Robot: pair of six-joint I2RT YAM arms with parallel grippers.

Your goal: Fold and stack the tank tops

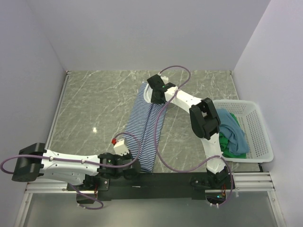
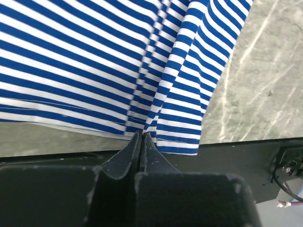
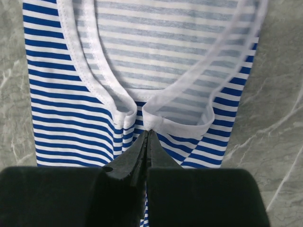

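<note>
The navy-and-white striped tank top (image 1: 146,130) lies as a long narrow strip down the middle of the table. My left gripper (image 1: 127,166) is shut on its near hem, seen in the left wrist view (image 2: 141,135) with striped cloth (image 2: 109,61) spreading ahead. My right gripper (image 1: 156,94) is shut on its far end at the white-edged neckline (image 3: 156,124), seen in the right wrist view (image 3: 147,133). The teal-blue tank top (image 1: 233,130) and the bright green tank top (image 1: 232,150) lie bunched in the basket.
The white mesh basket (image 1: 259,126) stands at the right edge of the marble table (image 1: 94,109). A black base rail (image 1: 156,179) runs along the near edge. White walls close in the left, back and right sides.
</note>
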